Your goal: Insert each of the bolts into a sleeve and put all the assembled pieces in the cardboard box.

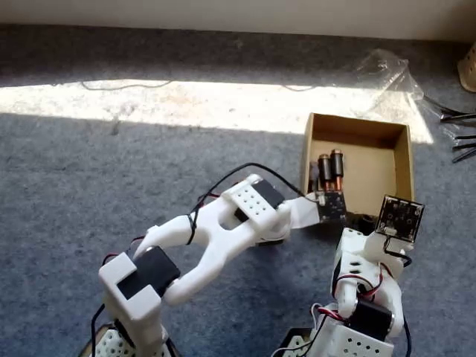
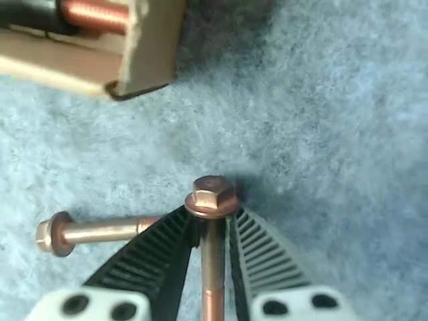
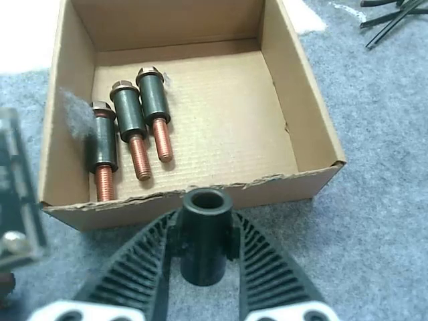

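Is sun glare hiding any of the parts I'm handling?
High view: a washed-out sun band crosses the carpet behind the cardboard box; the assembled pieces inside lie out of it. Right wrist view: a white patch past the box, the sleeve in the right gripper evenly lit. Left wrist view: no glare, the bolt in the left gripper throws a small shadow.

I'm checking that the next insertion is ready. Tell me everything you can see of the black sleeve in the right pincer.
The sleeve is a short, matte black tube, thick-walled, with a round bore that is open and empty. Its open end faces the wrist camera. The ribbed fingers of the right pincer clamp it on both sides. It sits just outside the near wall of the cardboard box, over grey carpet; whether it touches the carpet cannot be told.
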### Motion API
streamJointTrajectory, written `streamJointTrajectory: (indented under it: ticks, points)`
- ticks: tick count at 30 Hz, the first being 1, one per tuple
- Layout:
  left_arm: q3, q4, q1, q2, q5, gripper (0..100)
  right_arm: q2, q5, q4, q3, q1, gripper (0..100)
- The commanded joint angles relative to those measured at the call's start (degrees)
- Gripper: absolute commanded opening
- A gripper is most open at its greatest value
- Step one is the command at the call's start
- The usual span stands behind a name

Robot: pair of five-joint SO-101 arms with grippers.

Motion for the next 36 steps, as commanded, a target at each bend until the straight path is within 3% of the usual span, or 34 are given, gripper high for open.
streamJointTrajectory:
  ticks: [1, 11, 19, 31, 36]
  points:
    - [-2.0, 2.3, -2.0, -7.2, -0.1, 2, -0.5, 0.0, -2.1, -0.7, 0.5, 0.5]
    - [-2.1, 4.0, -5.8, -14.7, 1.1, 2, -0.5, 0.0, -2.1, -0.6, 0.5, 0.5]
    - [-1.9, 3.9, -11.3, -25.5, 12.2, 2, -0.5, 0.0, -2.1, -0.6, 0.3, 0.5]
    - [-1.9, 3.9, -19.1, -33.9, 42.1, 2, -0.5, 0.1, -4.2, 1.8, -1.8, 0.5]
    - [1.2, 4.0, -22.7, -40.1, 45.0, 2, -0.5, 0.1, -5.3, 2.4, -7.1, 0.5]
